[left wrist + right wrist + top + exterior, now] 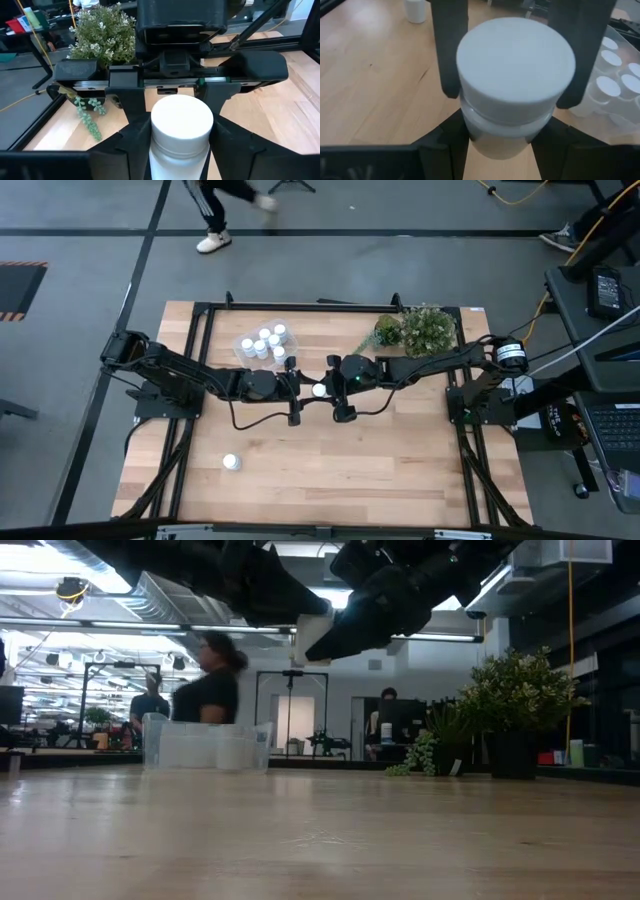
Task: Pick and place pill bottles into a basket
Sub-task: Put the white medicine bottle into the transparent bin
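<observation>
One pill bottle (318,390) is being held above mid-table between the left gripper (296,388) and the right gripper (337,389), both sets of fingers closed on it. Six bottles (268,344) are being kept in the basket (245,350); another bottle (231,463) is lying near the front edge.

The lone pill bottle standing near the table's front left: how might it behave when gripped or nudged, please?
The lone pill bottle looks like smooth, rigid plastic, so it may slip in a loose grip. Standing upright and small, it would probably tip if nudged. Being cylindrical, it would likely roll across the table once down.
</observation>
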`<state>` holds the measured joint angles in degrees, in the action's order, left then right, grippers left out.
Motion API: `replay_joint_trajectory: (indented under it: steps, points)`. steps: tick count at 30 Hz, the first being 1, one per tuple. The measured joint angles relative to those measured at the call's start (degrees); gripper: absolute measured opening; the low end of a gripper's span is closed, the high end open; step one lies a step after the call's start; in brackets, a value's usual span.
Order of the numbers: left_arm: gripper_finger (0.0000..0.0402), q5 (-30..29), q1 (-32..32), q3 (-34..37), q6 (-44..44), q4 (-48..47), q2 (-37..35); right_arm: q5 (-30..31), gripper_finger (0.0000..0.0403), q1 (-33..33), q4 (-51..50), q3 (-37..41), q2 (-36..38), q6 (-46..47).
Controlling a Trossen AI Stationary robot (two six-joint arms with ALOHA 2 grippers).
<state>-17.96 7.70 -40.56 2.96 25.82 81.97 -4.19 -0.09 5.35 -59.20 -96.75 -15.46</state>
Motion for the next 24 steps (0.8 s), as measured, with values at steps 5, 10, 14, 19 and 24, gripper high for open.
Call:
replay_joint_trajectory:
  steps: [5, 10, 14, 19, 24]
  points:
    - [0.0170, 0.0, 0.0, 0.0, 0.0, 0.0, 0.0, -0.1, 0.0167, 0.0, -0.1, 0.0, 0.0, 0.1]
    - [0.0153, 0.0, 0.0, 0.0, 0.9, -0.3, 0.0, 0.0, 0.0167, 0.0, -0.4, 0.0, 0.0, 0.2]
    - [0.0153, 0.2, 0.0, 0.0, 2.1, -0.4, 0.0, 0.2, 0.0178, 0.0, -0.4, 0.0, 0.0, 0.2]
    - [0.0153, 2.0, 0.0, 0.0, 3.0, -1.6, -1.2, 0.1, 0.0201, 0.0, -0.2, 0.0, 0.1, 0.2]
    - [0.0153, 0.5, 0.0, 0.0, 3.8, -6.1, -4.6, 0.2, 0.0215, 0.0, -1.1, 0.0, 0.2, 0.1]
